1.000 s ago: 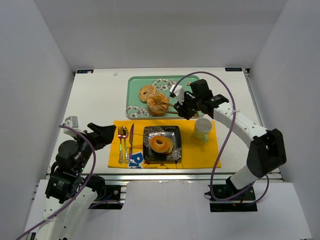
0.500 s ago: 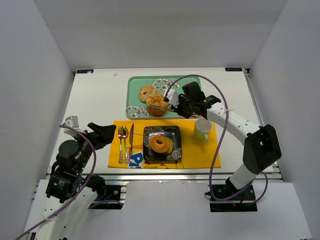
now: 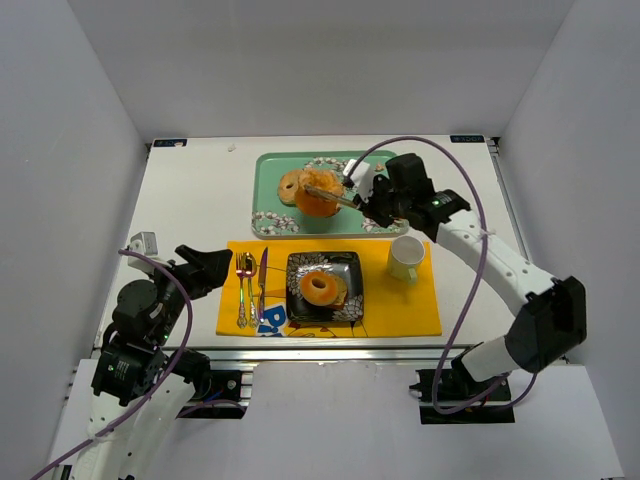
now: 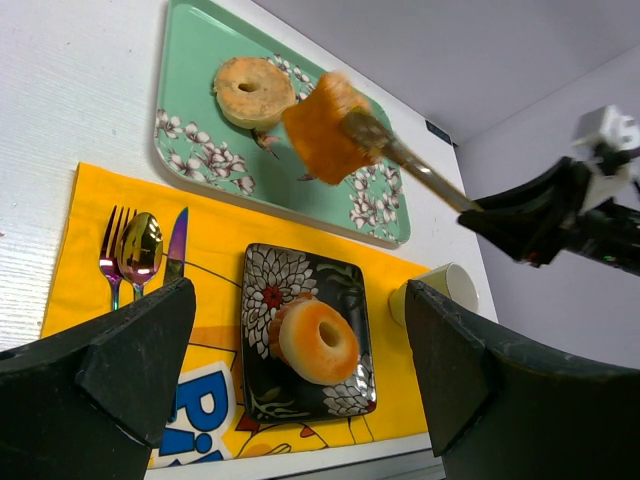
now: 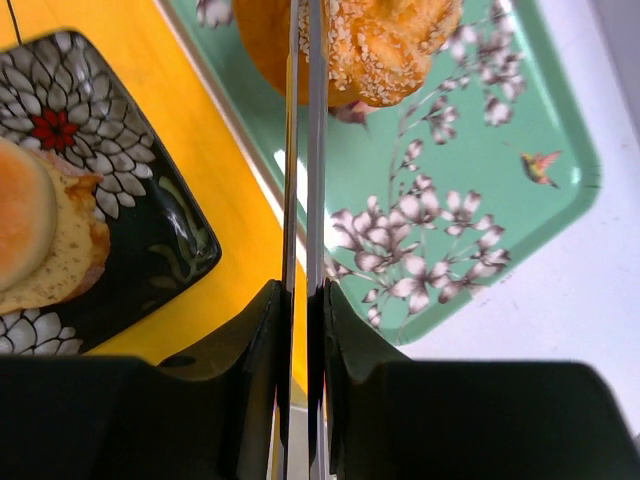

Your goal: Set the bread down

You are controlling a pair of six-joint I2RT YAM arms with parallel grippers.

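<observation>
An orange seeded piece of bread (image 3: 317,197) (image 4: 322,128) (image 5: 370,40) hangs pinched in the tips of metal tongs (image 3: 337,194) (image 4: 410,165) (image 5: 303,180), lifted above the green flowered tray (image 3: 270,170) (image 5: 480,130). My right gripper (image 3: 370,200) (image 5: 303,300) is shut on the tongs' handles, squeezing them nearly together. A bagel (image 3: 293,184) (image 4: 255,90) lies on the tray beside the lifted bread. On the yellow placemat (image 3: 400,300), a black flowered plate (image 3: 345,265) (image 4: 350,290) carries a ring-shaped bun (image 3: 322,288) (image 4: 318,340). My left gripper (image 3: 215,265) (image 4: 300,330) stands open at the mat's left edge, holding nothing.
A pale cup (image 3: 405,257) (image 4: 450,285) stands on the mat right of the plate. A fork, spoon and knife (image 3: 250,285) (image 4: 140,250) lie on the mat's left side. White walls enclose the table on three sides.
The right gripper has squeezed the tongs shut on the bread and lifted it off the tray, drawing up and back. The left arm has not moved.
</observation>
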